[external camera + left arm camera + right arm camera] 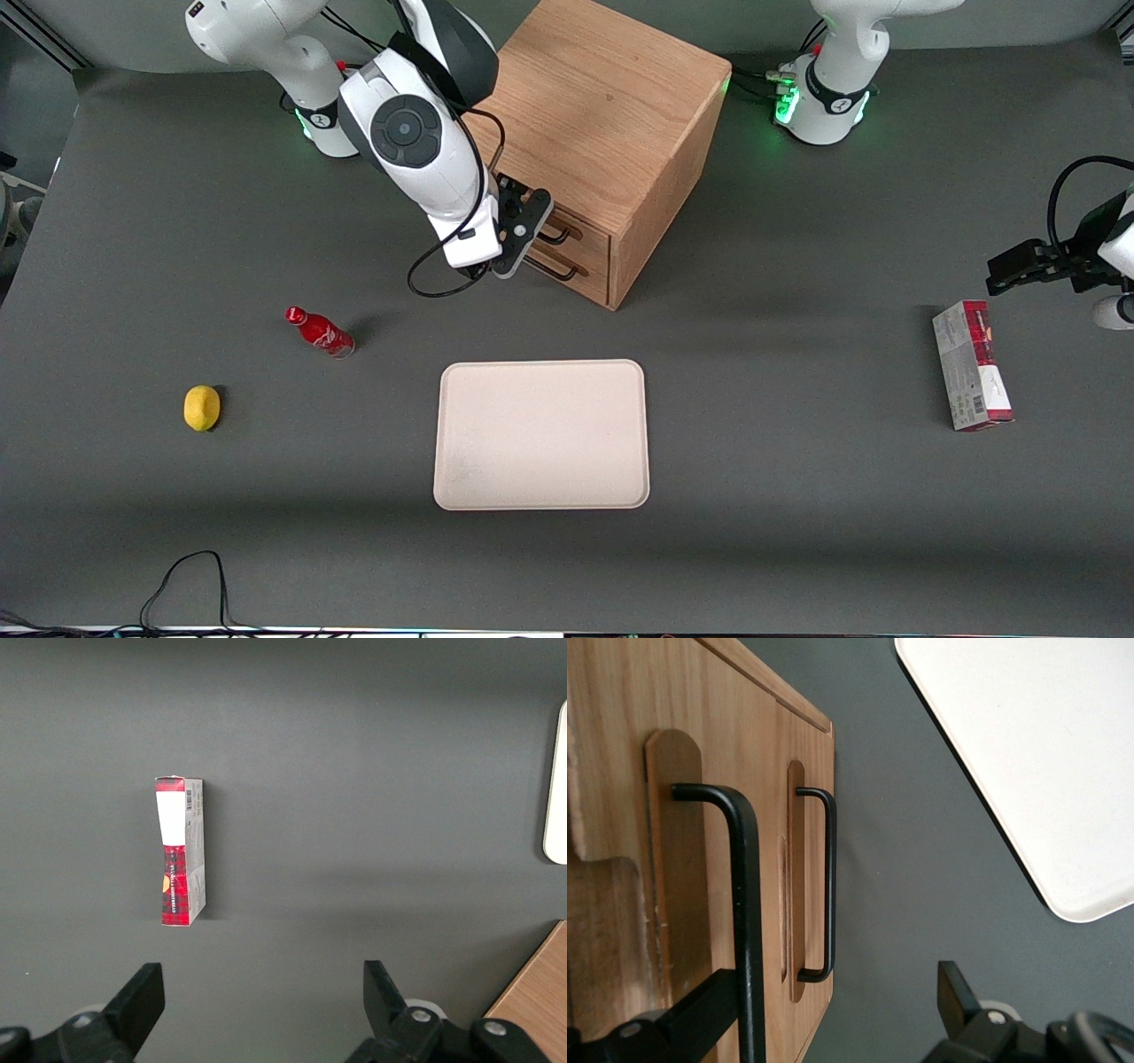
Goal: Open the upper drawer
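The light oak cabinet (611, 115) stands at the back of the table. Its upper drawer (580, 232) has a thin black bar handle (558, 234), and the lower drawer (567, 266) sits just under it. My right gripper (530, 237) is open, right in front of the drawer fronts. In the right wrist view the upper drawer's handle (749, 904) runs between my open fingers, close to one finger (700, 1014); the gripper (833, 988) is not closed on it. The lower drawer's handle (828, 886) lies beside it. Both drawers look shut.
A beige tray (540, 434) lies nearer the front camera than the cabinet and shows in the right wrist view (1028, 753). A red bottle (321, 330) and a lemon (202, 408) lie toward the working arm's end. A red-and-white box (972, 365) lies toward the parked arm's end.
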Available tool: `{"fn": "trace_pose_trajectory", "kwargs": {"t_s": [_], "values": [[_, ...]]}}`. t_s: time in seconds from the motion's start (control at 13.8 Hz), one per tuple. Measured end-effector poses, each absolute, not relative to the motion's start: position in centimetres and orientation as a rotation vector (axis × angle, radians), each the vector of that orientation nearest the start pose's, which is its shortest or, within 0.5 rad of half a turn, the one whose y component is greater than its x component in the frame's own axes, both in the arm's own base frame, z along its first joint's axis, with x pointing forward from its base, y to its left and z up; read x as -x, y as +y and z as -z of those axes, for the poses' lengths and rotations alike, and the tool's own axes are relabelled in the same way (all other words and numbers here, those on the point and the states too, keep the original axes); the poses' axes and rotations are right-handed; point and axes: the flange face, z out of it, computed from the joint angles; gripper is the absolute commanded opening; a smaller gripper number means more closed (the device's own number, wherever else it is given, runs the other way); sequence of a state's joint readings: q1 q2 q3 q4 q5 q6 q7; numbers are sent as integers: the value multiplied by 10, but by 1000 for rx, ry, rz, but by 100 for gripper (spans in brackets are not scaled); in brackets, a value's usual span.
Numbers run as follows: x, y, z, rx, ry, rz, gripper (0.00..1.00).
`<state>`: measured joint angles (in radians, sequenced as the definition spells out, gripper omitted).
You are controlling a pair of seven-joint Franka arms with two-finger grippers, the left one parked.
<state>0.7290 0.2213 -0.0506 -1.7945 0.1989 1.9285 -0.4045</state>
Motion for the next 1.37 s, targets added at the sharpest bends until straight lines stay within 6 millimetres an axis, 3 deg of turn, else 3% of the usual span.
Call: {"fn": "trace_pose_trajectory", "kwargs": {"t_s": [0.87, 1.37], "values": [[-465, 396, -418, 2553, -1491, -163, 100], [-470, 395, -402, 2543, -1504, -187, 100]]}}
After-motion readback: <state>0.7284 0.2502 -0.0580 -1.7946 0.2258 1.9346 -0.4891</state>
